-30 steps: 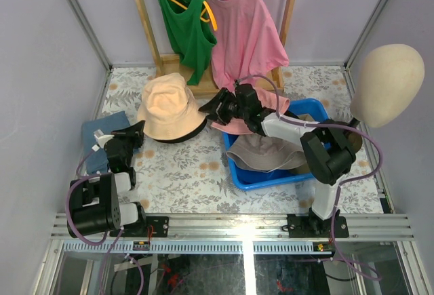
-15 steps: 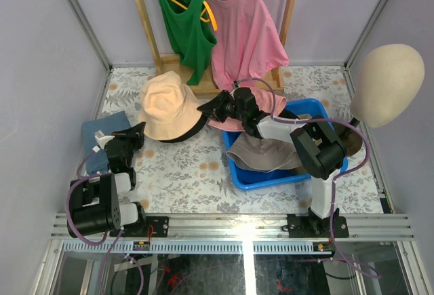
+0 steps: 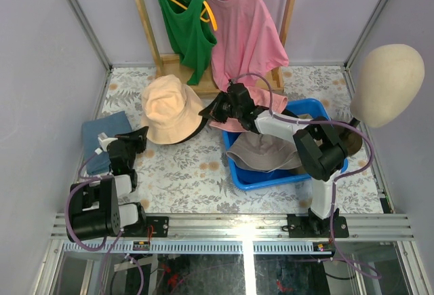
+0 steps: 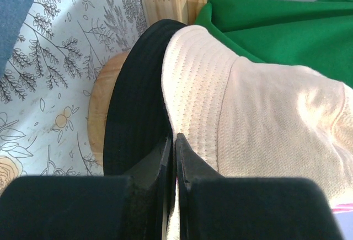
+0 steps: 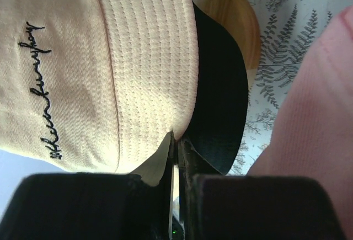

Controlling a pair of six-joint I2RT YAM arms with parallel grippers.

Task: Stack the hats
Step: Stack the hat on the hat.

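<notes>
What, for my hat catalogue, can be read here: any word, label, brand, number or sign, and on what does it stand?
Beige hat: one line of black cursive stitching, "#...boy"; it starts with "#" and seems to end in "boy", and the letters between are too loopy to read surely.
Black hat, pink hat, pink shirt, green shirt: no text shows.
</notes>
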